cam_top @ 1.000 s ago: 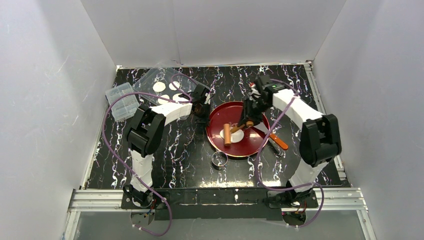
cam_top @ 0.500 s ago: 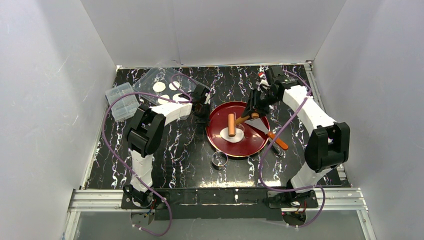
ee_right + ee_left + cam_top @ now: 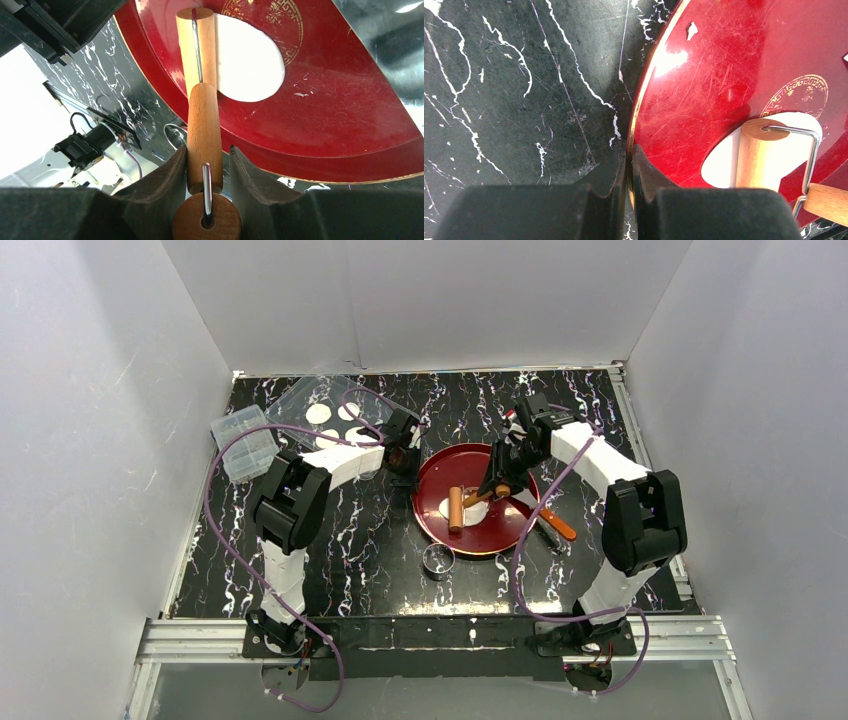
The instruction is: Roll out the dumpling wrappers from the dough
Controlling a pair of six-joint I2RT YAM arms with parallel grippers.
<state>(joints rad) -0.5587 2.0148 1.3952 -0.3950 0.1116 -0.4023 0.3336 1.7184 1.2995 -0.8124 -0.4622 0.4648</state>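
One black marble table [image 3: 360,540]. One round red plate [image 3: 445,465] mid-frame, with the left gripper [image 3: 629,165] clenched on its left rim. One clear plastic tray [image 3: 300,400] upper left holds four visible round white dumpling wrappers [image 3: 318,413], some crossed by a cable. One wooden roller [image 3: 455,509], with the right gripper [image 3: 208,155] grasping its handle. One flat white dough [image 3: 250,65] patch on the plate, partly hidden under the roller. One metal ring [image 3: 437,558] sits below the plate.

Top view's evenly lit and sharp, white walls [image 3: 430,300] bright. Left wrist shot has hot glare on the red plate [image 3: 670,62] near its rim. Right wrist view blows out at left, dough [image 3: 250,60] reads flat white.
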